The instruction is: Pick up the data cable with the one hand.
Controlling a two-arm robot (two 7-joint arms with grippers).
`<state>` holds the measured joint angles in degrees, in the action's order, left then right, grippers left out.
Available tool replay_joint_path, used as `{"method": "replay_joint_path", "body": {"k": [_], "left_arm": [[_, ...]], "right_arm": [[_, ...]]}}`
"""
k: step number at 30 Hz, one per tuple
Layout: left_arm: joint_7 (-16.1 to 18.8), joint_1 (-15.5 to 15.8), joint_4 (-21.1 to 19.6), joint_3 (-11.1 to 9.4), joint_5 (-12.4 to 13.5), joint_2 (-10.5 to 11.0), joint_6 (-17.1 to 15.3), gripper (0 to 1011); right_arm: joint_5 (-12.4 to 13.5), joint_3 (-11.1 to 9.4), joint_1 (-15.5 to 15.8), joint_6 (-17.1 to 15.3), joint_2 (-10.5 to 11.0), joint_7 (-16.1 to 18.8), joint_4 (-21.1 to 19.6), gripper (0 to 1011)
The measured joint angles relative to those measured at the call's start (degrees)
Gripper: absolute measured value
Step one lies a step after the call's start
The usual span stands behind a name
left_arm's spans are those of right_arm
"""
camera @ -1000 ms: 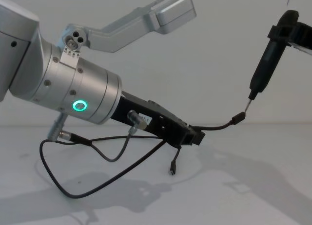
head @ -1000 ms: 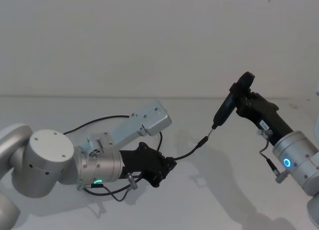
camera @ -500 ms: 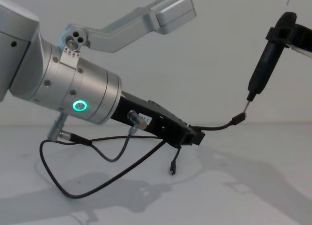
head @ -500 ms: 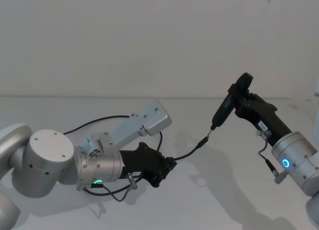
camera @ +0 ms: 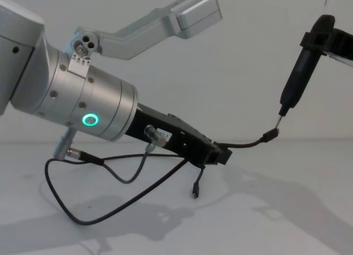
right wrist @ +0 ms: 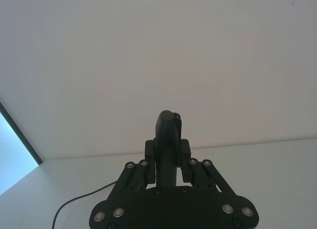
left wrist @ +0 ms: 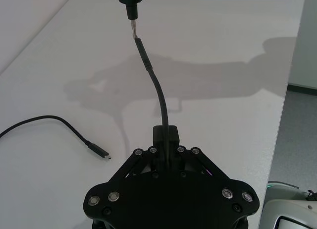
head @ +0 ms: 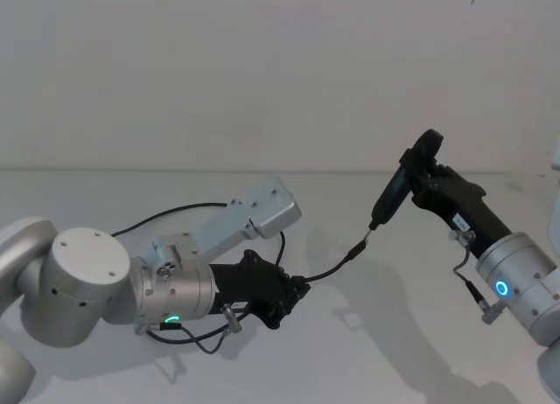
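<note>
The left end effector (head: 297,292) is clamped on the cable (camera: 242,143); the right end effector (right wrist: 168,154) grips a pen tool (head: 391,197). A weak pinch could let the cable slip to the worktop (head: 394,334).

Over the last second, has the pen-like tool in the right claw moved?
Yes, slightly: the pen-like tool edged left, its tip still at the data cable plug.

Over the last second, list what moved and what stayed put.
The right tool, shut on the pen-like tool, shifted slightly left in the head view, its metal tip still just above the cable's plug. The left tool stays clamped on the data cable; the slack on the table is unchanged.
</note>
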<state>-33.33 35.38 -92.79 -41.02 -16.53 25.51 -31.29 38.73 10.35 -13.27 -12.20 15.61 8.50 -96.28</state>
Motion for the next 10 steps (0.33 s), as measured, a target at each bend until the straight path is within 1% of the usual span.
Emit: {"method": "replay_joint_path", "body": {"k": [10], "left_arm": [[0.0,0.0,0.0,0.0,0.0,0.0,0.0,41]], "right_arm": [[0.1,0.1,0.0,0.0,0.1,0.0,0.0,279]]}}
